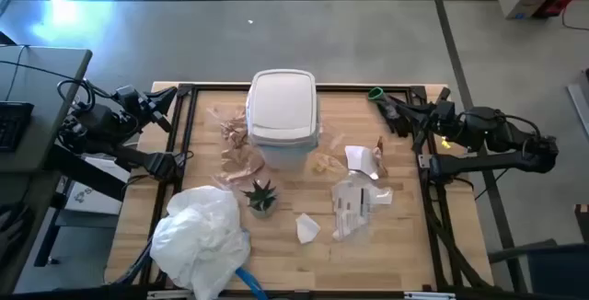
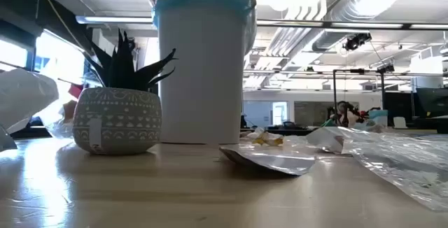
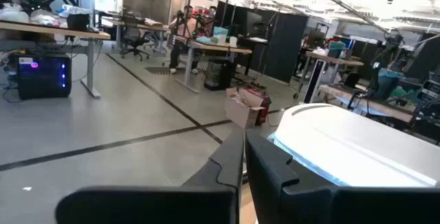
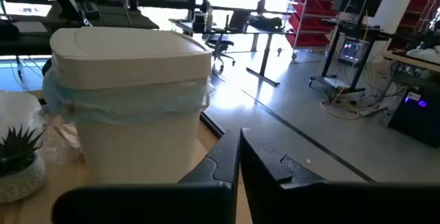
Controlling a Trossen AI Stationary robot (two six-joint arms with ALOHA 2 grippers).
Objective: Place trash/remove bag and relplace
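Crinkled, perhaps foil wrapper (image 2: pixel 269 159); smooth bin (image 2: pixel 203 67).

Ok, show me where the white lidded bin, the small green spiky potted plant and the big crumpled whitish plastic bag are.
white lidded bin (image 1: pixel 283 103): high view, middle of its lid.
small green spiky potted plant (image 2: pixel 117 119): low view, front of its patterned pot.
big crumpled whitish plastic bag (image 1: pixel 201 234): high view, its centre.

Pale wooden table (image 1: pixel 405 245) with visible grain, framed in matt black metal. Smooth white plastic bin (image 1: pixel 283 107) lined with thin, crinkled light-blue film (image 4: pixel 124 104); beside it crumpled brown paper (image 1: pixel 241 153), glossy clear wrappers (image 1: pixel 354 203) and a white paper scrap (image 1: pixel 306 229). Matt patterned ceramic pot (image 2: pixel 117 122); crinkly translucent white plastic bag (image 1: pixel 201 234).
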